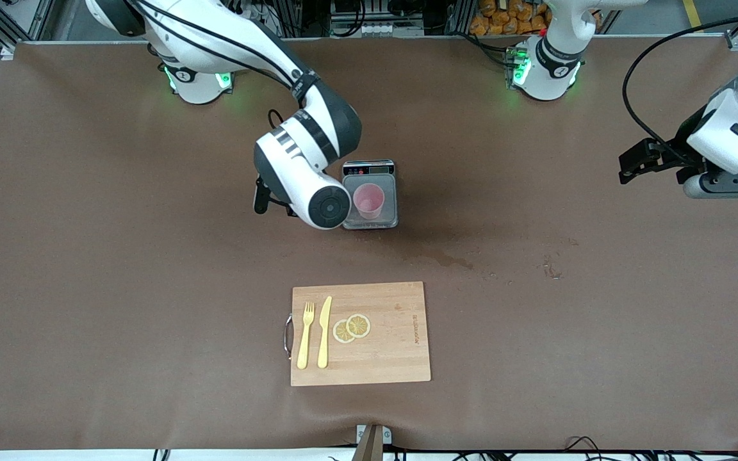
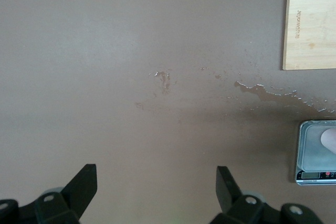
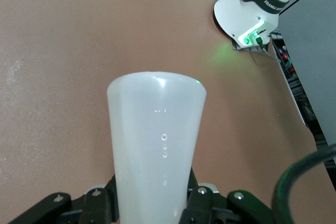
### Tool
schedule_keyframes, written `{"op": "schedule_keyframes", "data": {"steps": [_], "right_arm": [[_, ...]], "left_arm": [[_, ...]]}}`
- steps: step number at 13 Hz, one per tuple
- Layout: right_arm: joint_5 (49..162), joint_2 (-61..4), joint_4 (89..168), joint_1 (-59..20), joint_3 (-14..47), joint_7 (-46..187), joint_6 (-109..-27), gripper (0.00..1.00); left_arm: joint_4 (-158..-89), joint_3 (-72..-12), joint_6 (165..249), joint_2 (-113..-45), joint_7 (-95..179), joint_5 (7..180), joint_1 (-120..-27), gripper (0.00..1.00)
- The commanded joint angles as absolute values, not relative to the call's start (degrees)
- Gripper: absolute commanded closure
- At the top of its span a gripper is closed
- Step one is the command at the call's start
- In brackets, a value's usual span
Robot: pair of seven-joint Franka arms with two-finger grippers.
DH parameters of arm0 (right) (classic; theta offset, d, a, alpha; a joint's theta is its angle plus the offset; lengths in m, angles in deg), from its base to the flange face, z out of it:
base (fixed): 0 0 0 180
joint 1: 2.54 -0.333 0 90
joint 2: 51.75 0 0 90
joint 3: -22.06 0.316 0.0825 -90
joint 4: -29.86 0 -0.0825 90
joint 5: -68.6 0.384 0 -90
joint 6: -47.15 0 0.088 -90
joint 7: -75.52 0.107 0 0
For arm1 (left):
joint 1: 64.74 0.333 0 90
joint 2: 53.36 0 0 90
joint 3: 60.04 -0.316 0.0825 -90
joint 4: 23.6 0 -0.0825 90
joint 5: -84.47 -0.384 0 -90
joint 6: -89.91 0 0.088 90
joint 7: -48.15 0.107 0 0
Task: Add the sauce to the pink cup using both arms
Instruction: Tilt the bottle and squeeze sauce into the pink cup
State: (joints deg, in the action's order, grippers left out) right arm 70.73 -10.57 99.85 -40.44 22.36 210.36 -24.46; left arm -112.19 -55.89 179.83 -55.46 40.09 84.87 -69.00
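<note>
Bamboo board (image 1: 360, 333) holds fork, knife, lemon slices; right gripper (image 3: 152, 203) clamps sauce (image 3: 155, 145), left gripper's (image 2: 156, 190) fingers spread.

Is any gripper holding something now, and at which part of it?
The right gripper holds the sauce bottle by its body. The left gripper is open and holds nothing.

Scale (image 1: 371, 221), spill stains (image 1: 446, 259); cutting board (image 1: 394, 358) with fork (image 1: 305, 336), knife (image 1: 324, 333), lemon slices (image 1: 352, 328).
</note>
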Motion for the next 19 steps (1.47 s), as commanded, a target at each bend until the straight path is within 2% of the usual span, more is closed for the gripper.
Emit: {"op": "schedule_keyframes", "data": {"steps": [1, 13, 19], "right_arm": [[68.4, -9.7, 97.7, -41.8, 21.9, 211.7, -21.5, 0.55], [66.3, -8.6, 97.3, -42.4, 21.9, 212.4, -21.8, 0.62], [72.3, -11.9, 97.8, -35.5, 22.2, 202.9, -21.8, 0.59]], "left_arm": [[-112.2, -56.1, 178.6, -54.3, 40.8, 85.3, -68.7, 0.00], [-112.3, -56.2, 178.5, -54.5, 40.9, 85.3, -68.6, 0.00], [-112.4, -56.2, 178.5, -54.6, 40.9, 85.3, -68.6, 0.00]]}}
